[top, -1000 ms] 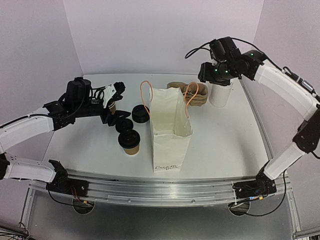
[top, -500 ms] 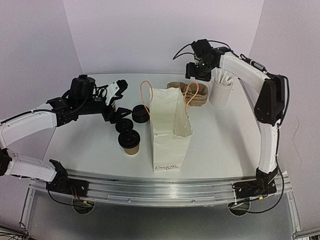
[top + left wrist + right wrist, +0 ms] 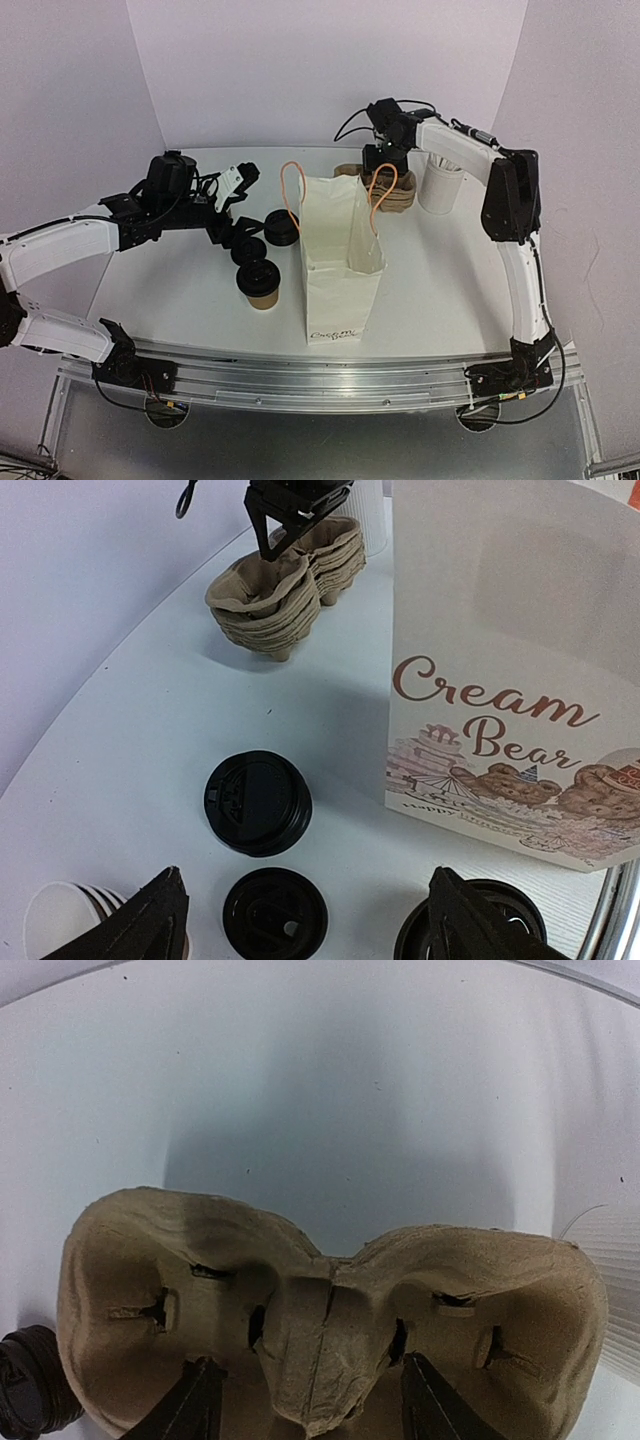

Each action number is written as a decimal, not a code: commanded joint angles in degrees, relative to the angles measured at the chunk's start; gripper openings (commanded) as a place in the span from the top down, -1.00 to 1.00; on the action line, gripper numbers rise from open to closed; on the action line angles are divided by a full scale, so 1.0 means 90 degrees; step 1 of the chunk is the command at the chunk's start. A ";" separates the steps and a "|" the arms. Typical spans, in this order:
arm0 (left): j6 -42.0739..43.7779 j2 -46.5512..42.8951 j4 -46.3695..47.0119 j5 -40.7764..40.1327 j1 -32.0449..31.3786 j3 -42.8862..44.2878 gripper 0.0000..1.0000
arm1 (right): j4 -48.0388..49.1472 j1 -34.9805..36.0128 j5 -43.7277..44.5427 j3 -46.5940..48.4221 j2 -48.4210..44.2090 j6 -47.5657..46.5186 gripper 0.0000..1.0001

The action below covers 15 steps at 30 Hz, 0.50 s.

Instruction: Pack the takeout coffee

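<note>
The takeout coffee (image 3: 261,283), a brown cup with a black lid, stands left of the white paper bag (image 3: 341,262). In the left wrist view only its lid edge (image 3: 505,912) shows, behind my right finger. My left gripper (image 3: 238,205) is open and empty, hovering above the loose lids (image 3: 305,882). My right gripper (image 3: 379,160) is open over the stack of pulp cup carriers (image 3: 388,188). Its fingers straddle the carrier's (image 3: 330,1310) middle ridge without closing on it (image 3: 312,1400).
A stack of black lids (image 3: 281,228) and a single upturned lid (image 3: 248,250) lie between my left gripper and the bag. Nested lidless cups (image 3: 70,915) sit at the lower left. A white cup of straws (image 3: 440,186) stands at the back right.
My right arm has swung left from above the straw cup to over the cup carriers. My left gripper has shifted slightly right and stays open.
</note>
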 commanded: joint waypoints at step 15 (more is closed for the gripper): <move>0.0073 -0.0019 0.0145 -0.0081 -0.0014 0.0199 -0.65 | -0.0165 -0.0033 0.0203 0.0319 0.0262 0.0097 0.31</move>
